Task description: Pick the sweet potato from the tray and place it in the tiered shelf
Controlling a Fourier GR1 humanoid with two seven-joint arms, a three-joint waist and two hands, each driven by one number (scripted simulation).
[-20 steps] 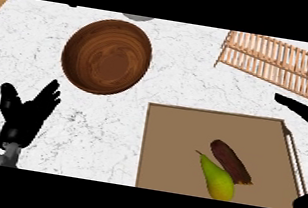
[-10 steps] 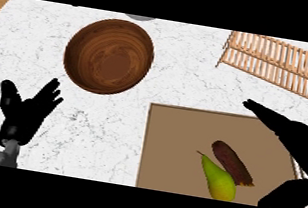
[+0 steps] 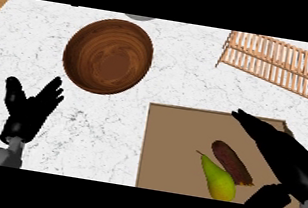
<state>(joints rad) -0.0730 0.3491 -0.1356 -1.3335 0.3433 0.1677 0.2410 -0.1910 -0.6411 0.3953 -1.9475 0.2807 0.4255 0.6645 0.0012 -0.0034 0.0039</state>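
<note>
My right robot hand (image 3: pixel 286 160) hangs released over the tray (image 3: pixel 172 149), beside the sweet potato (image 3: pixel 232 162) lying against the pear (image 3: pixel 218 179), so I should curl around only the potato before the far tiered shelf (image 3: pixel 282 65).

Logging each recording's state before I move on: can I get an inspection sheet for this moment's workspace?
Surface: white marbled counter top, wood-coloured strips at both upper corners.
Job's things: dark reddish-brown sweet potato lies on the flat tan tray; slatted light wooden tiered shelf at upper right, nothing seen in it.
Clutter: yellow-green pear on the tray beside the sweet potato; round dark wooden bowl at upper left; grey object cut off at the top edge.
Hands: right hand over the tray, fingers straight, to the right of the sweet potato, holding nothing; left hand open, resting at lower left.
Cables: nothing seen.
Surroundings: nothing seen beyond the counter.
</note>
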